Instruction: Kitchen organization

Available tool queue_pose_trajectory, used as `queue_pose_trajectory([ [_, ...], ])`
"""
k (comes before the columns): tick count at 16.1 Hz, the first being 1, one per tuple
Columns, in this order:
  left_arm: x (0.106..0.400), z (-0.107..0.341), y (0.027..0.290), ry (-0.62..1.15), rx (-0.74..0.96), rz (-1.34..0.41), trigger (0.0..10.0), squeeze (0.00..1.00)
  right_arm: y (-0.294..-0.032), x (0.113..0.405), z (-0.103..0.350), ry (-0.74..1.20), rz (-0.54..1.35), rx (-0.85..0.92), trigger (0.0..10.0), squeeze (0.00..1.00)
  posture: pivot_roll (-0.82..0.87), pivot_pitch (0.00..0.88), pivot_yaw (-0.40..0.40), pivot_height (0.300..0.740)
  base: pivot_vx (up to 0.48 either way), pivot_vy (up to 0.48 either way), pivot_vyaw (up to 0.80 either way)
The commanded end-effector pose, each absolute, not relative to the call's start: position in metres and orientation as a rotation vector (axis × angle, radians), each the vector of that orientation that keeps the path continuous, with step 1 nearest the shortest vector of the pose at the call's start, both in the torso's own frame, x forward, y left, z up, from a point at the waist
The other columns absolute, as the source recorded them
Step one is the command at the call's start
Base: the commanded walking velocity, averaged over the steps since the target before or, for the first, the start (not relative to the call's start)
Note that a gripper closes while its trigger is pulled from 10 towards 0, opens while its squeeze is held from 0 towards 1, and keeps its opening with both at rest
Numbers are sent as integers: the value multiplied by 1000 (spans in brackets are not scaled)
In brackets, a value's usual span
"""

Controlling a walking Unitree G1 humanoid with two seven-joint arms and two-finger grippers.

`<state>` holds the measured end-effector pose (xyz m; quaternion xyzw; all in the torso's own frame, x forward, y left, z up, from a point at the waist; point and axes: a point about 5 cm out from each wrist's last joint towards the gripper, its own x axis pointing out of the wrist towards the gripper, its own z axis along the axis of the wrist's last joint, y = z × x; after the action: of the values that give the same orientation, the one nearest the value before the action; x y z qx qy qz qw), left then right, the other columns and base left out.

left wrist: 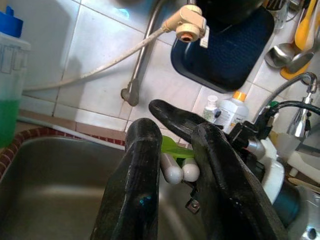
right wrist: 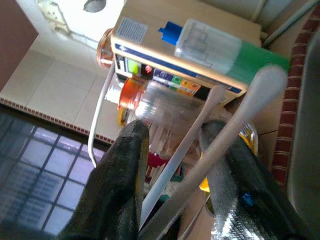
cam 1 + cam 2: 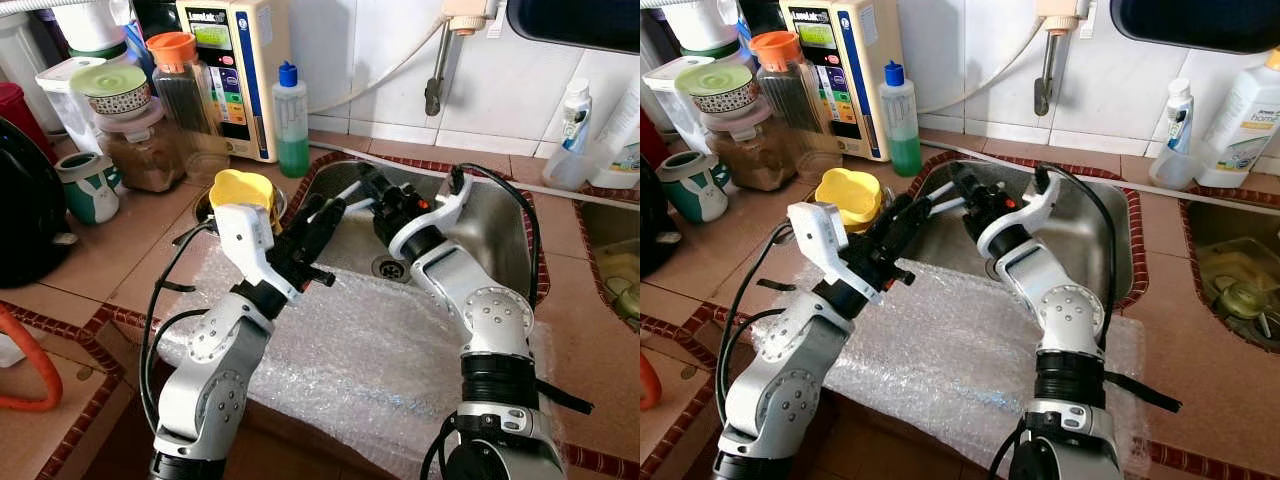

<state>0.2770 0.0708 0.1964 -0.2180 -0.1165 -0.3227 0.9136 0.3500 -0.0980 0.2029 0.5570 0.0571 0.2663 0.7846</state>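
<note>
Both claws meet over the sink, white utensil handles between them.

We see the left claw [image 3: 325,212] and the right claw [image 3: 372,190] reaching toward each other above the steel sink [image 3: 495,215]; two white rod-like handles [image 3: 352,192] span the gap between them; in the left wrist view the left fingers [image 1: 135,170] pinch the rounded white ends, with a strip of green just behind; in the right wrist view the right fingers [image 2: 122,180] bracket the same white handles, though we cannot tell whether they press on them; a sheet of bubble wrap [image 3: 350,350] lies on the tiled counter [image 3: 90,250] under both arms; a yellow lid [image 3: 243,188] sits just beside the left arm; a green soap bottle [image 3: 291,120] stands at the wall behind the sink's left corner.
</note>
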Motion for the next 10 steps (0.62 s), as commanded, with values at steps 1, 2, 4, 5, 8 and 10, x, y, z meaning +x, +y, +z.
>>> queue_pose_trajectory([
  [1, 275, 199, 71, -250, -438, -674, 10000, 0, -97, 353, 209, 112, 582, 1204, 0, 0, -192, 79, 82, 740, 0, 0, 0],
  [2, 276, 199, 72, -250, -435, -669, 10000, 0, -97, 353, 208, 112, 580, 1201, 0, 0, -192, 79, 82, 740, 0, 0, 0],
  [4, 277, 199, 73, -249, -427, -663, 10000, 0, -98, 352, 207, 111, 573, 1188, 0, 0, -194, 78, 84, 740, 0, 0, 0],
  [5, 278, 198, 73, -248, -425, -662, 10000, 0, -98, 353, 206, 110, 570, 1189, 0, 0, -195, 77, 82, 740, 0, 0, 0],
  [8, 278, 198, 72, -246, -420, -661, 10000, 0, -101, 354, 208, 101, 562, 1183, 0, 0, -195, 74, 83, 740, 0, 0, 0],
  [10, 279, 198, 71, -241, -420, -652, 10000, 0, -101, 355, 208, 96, 556, 1183, 0, 0, -194, 72, 83, 740, 0, 0, 0],
])
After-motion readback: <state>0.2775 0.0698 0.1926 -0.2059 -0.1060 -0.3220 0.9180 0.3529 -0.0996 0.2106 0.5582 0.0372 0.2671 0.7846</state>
